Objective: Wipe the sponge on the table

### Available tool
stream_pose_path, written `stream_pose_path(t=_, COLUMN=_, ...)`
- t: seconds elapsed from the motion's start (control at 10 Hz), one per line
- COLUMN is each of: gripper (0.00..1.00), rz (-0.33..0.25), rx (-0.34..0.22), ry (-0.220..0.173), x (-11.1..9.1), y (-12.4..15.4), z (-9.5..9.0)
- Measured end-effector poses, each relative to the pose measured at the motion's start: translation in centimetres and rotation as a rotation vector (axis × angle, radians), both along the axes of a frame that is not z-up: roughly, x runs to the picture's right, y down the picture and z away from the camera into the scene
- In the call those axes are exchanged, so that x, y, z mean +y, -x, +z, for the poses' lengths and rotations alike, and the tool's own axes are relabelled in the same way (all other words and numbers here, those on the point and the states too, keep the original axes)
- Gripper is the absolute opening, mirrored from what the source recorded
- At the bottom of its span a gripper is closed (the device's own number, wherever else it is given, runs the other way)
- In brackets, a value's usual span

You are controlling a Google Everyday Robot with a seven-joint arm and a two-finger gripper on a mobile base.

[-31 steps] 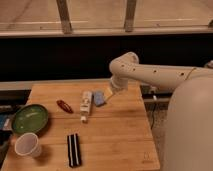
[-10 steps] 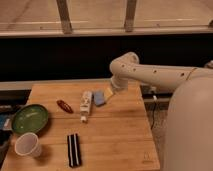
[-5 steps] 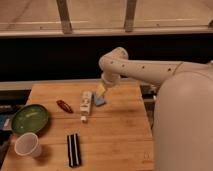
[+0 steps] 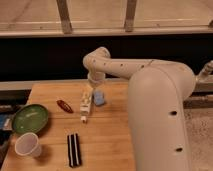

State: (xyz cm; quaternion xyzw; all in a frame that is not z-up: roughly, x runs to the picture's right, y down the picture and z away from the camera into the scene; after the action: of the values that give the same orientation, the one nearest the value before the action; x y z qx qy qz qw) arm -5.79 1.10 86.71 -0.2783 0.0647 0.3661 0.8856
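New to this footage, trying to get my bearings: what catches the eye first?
The robot's bulky white body fills the right side, its arm bending down so the hand hangs at the table's far middle, right by the light-blue sponge and white tube. A green bowl and white cup sit at the left edge.

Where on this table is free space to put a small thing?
Free: the near part of the table between the black bar and the robot's body; also the far-left corner behind the red object. Crowded: the middle, where the gripper hangs by tube and sponge; the left edge, with bowl and cup.
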Motion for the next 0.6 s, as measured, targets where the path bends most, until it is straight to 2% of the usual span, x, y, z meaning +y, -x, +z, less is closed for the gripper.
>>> stream_pose_path(t=0.2, gripper=0.80, rz=0.002, rx=0.002, ry=0.034, x=0.9, y=-0.4, z=1.7)
stream_pose_path(t=0.4, gripper=0.80, rz=0.016, rx=0.010, ry=0.054, x=1.2, y=-1.4, z=2.4)
stream_pose_path(t=0.6, gripper=0.80, rz=0.028, rx=-0.010, ry=0.076, x=1.5, y=-2.6, z=2.9)
